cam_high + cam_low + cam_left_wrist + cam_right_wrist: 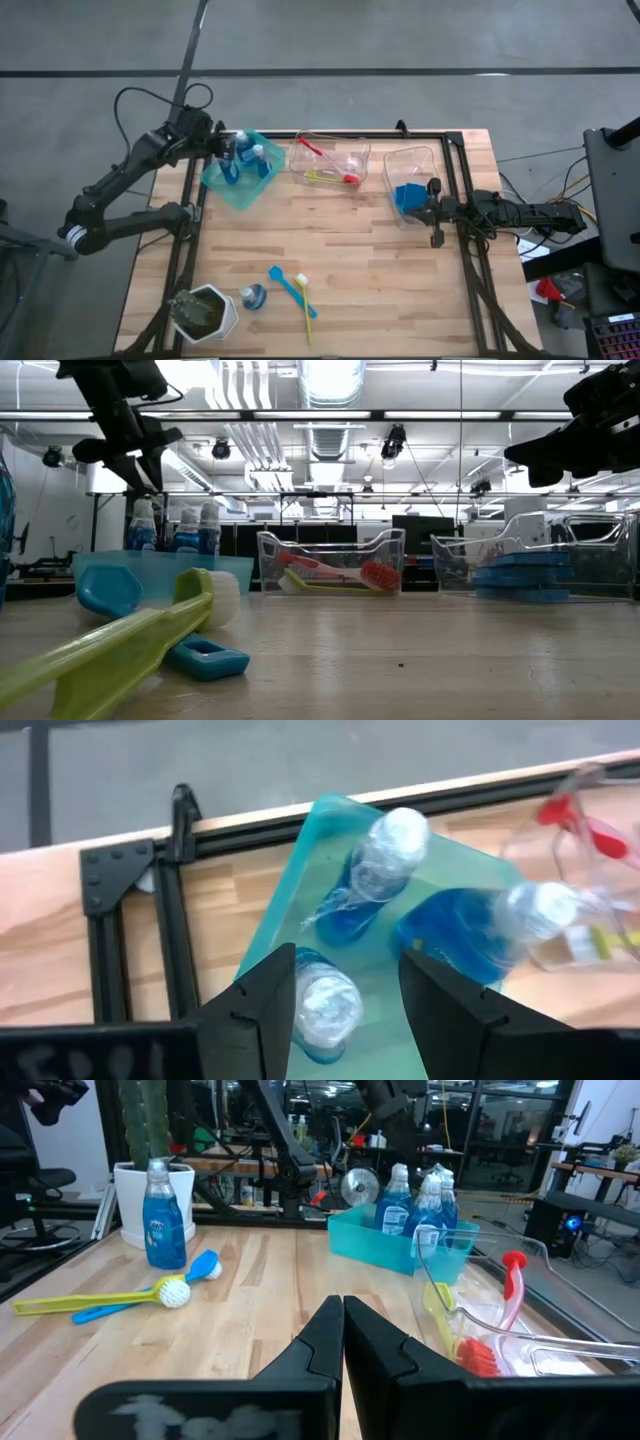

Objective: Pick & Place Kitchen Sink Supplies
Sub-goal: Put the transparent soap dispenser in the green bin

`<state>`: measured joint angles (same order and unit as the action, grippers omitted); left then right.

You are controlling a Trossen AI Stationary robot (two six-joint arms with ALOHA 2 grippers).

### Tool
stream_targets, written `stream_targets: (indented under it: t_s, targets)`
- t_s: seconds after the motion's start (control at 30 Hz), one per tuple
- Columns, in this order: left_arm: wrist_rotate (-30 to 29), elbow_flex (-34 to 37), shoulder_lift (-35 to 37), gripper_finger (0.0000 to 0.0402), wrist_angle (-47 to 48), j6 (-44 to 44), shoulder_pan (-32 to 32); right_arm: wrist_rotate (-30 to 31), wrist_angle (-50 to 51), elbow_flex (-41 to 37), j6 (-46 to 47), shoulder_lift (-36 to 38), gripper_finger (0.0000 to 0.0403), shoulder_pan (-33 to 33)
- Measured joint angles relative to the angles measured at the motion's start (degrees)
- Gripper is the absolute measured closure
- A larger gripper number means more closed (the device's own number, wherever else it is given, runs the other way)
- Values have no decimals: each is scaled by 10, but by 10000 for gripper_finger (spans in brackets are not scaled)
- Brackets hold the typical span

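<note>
Since its fingers stand apart above the teal bin (218, 184), holding nothing, the left gripper (345, 1000) seems to have just dropped a bottle (325, 1010) among the bottles there. Right gripper (343, 1342), shut and empty, waits beside the clear bin (425, 155) of sponges (408, 196). One bottle (253, 296) and two brushes (297, 290) remain near the plant pot (205, 313).

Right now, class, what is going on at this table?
A robot is sorting sink supplies into bins. The left claw hangs open over the teal bin, which holds three soap bottles. The right claw is shut and empty beside the clear bin with blue sponges. One bottle and two brushes lie near the plant pot.
</note>
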<state>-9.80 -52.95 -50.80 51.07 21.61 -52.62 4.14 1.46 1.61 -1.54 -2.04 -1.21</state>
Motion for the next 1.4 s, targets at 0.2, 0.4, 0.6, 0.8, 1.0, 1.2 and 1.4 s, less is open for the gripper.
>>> stream_targets:
  t_s: [0.2, 0.4, 0.6, 0.8, 1.0, 1.2, 1.4]
  targets:
    - [36, 0, 25, 197, 2, -19, 1, 0, 0, 0, 0, 0, 394, 0]
    - [91, 0, 54, 138, 2, -16, 3, 0, 0, 0, 0, 0, 394, 0]
    - [157, 0, 92, 122, 6, -26, 16, 0, 0, 0, 0, 0, 394, 0]
    - [232, -1, 126, 124, 20, -27, 49, 0, 0, 0, 0, 0, 394, 0]
    - [277, -1, 152, 124, 19, 3, 92, 0, 0, 0, 0, 0, 394, 0]
    - [299, -1, 169, 124, 19, 43, 147, 0, 0, 0, 0, 0, 394, 0]
    - [300, -1, 172, 124, -3, 85, 210, 0, 0, 0, 0, 0, 394, 0]
